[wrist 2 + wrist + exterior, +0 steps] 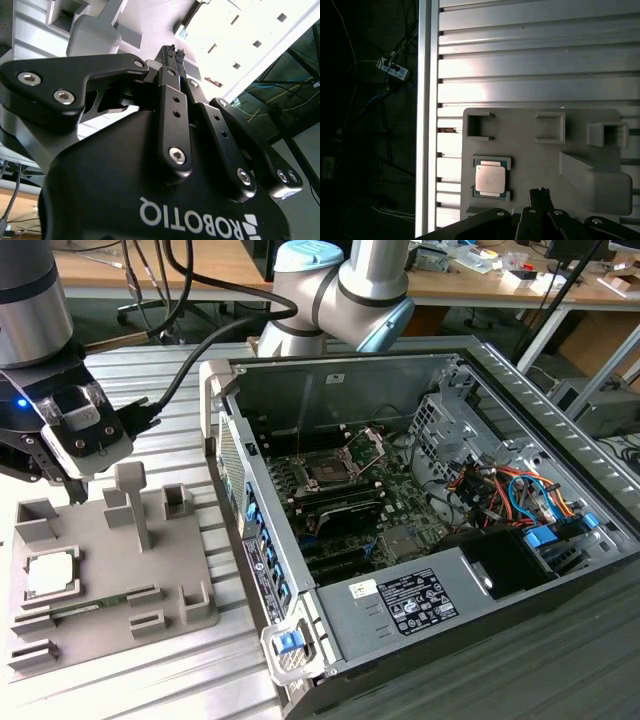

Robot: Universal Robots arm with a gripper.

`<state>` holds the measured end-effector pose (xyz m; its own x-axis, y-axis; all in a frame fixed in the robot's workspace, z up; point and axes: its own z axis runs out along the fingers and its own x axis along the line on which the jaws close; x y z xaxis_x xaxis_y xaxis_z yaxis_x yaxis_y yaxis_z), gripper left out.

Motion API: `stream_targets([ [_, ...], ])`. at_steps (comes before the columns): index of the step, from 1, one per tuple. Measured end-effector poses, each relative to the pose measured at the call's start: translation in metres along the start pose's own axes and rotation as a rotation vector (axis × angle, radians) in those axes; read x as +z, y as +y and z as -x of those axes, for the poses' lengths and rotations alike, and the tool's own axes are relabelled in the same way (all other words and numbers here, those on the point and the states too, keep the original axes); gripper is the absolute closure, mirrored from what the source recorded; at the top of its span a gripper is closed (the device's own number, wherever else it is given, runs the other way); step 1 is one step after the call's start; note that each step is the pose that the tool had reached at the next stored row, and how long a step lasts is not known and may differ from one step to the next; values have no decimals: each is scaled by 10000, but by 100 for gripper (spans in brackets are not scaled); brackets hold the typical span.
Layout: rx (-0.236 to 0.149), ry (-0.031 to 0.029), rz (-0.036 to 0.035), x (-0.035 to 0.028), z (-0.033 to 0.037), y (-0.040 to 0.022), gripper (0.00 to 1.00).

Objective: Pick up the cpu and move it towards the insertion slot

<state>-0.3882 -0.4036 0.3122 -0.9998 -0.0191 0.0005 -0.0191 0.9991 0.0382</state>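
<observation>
At the exterior view's left the cpu [50,575], a small flat square with a pale silvery top, lies in a pocket of the grey tray [115,555] on the slatted desk [150,370]. The gripper [75,487] hangs just above the tray, clear of the chip. The second wrist view shows its jaws pressed together, empty. Further right, the insertion slot [328,472] sits inside the open computer case [400,610].

A lab: slatted aluminium bench [150,380], open computer case [420,520], cluttered desks [500,270].

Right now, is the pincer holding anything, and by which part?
Nothing is held. The pincer is shut and empty; the cpu lies in the grey tray.
</observation>
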Motion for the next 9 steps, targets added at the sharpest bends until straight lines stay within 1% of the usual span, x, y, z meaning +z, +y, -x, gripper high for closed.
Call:
stream_targets([
  [3,1,1,0,17,-3,-1,89],
  [7,1,0,0,38,-50,0,89],
  [9,-1,-1,1,45,-61,-1,89],
])
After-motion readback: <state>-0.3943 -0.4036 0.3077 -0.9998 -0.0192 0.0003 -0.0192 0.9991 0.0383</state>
